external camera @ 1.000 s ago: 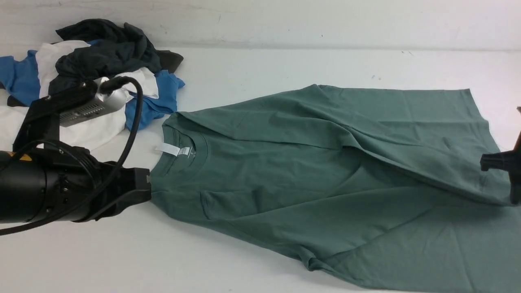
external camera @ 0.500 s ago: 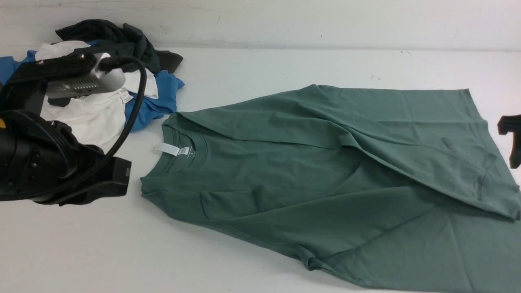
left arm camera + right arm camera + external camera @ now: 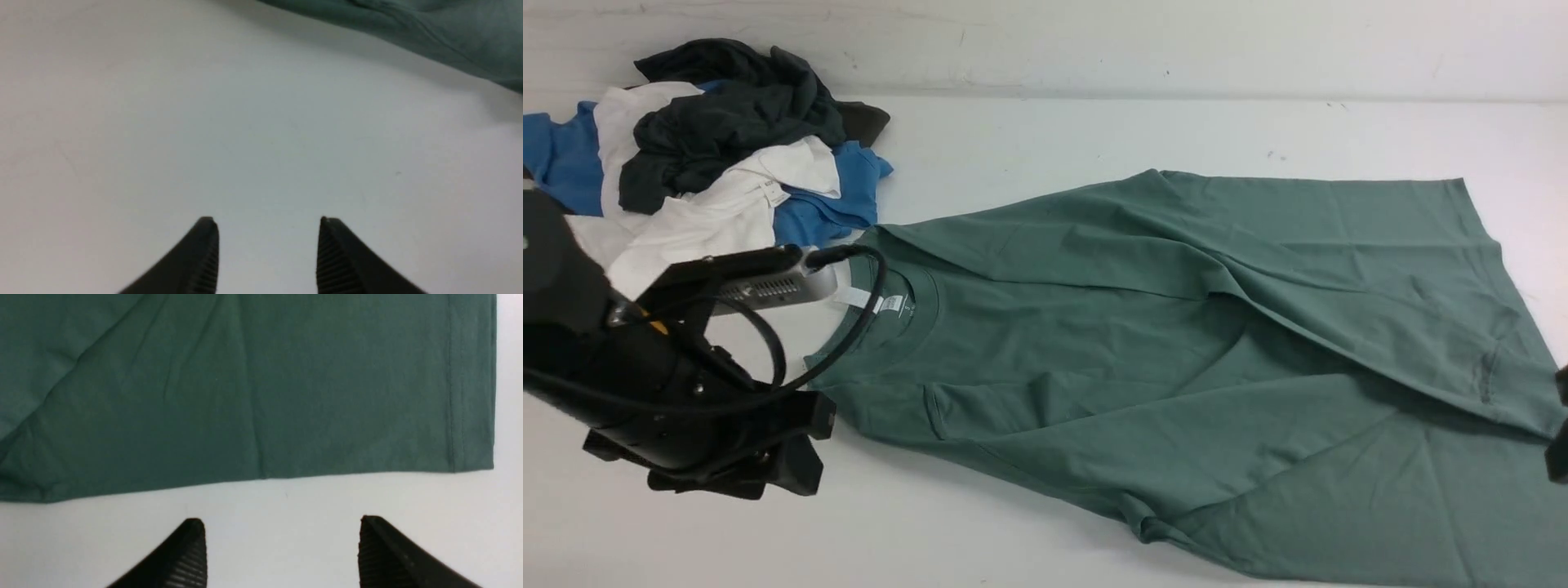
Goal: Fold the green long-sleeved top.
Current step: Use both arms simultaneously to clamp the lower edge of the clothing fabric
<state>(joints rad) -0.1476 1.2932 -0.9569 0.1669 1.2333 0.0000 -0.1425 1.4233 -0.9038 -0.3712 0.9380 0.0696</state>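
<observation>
So we've got the green top (image 3: 1094, 351) on the white table (image 3: 980, 539), collar end toward our left, long axis running left to right. Beyond it there's a pale wall (image 3: 1176, 49), and a clothes pile (image 3: 735, 122) past its collar. Both grippers, left (image 3: 267, 241) and right (image 3: 282, 539), have fingers spread, empty, near its close edge.

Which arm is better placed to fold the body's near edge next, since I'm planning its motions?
Probably the right: its open end effector hovers just off the green cotton top's near hem corner; the left's sits farther away.
</observation>
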